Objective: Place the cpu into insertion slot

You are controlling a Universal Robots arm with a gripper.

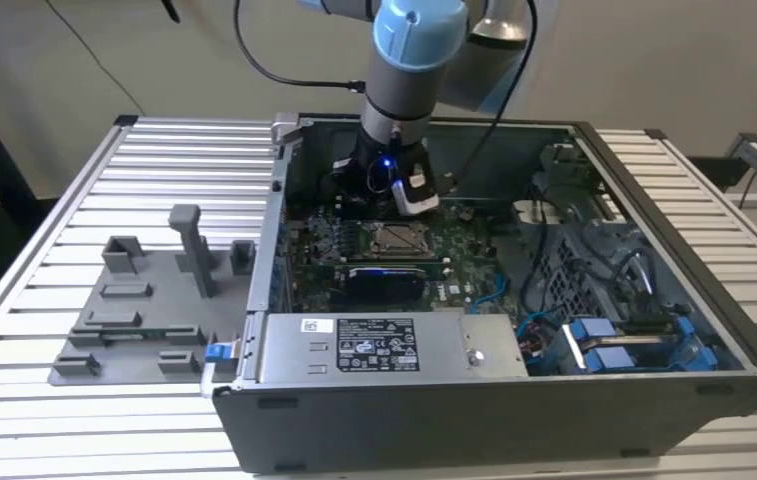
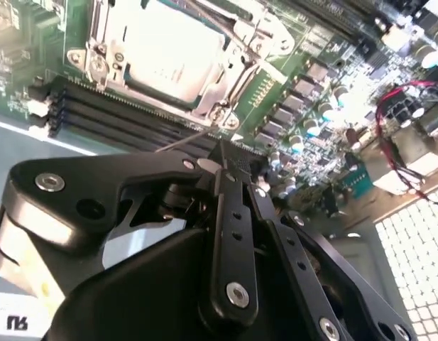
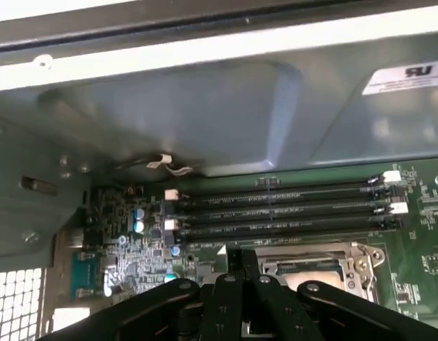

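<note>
**Gripper [image 2: 229,158] closed up beside the insertion slot [image 2: 229,85]**

Its fingers are pressed together, just off the slot's metal frame. The cpu [image 2: 162,39] lies inside that frame, cut off at the edge of the second wrist view. In the first wrist view the gripper hides part of it.

Hand [image 3: 241,263] near insertion slot [image 3: 359,268]

I can make out no words or numbers from here. In the exterior view, a black label [image 1: 378,352] and a white barcode sticker [image 1: 314,325] sit on the grey power supply box [image 1: 485,350], their print too small to tell. In the first wrist view, a white sticker [image 3: 407,74] on the metal housing [image 3: 204,121] bears an unclear dark mark.
</note>
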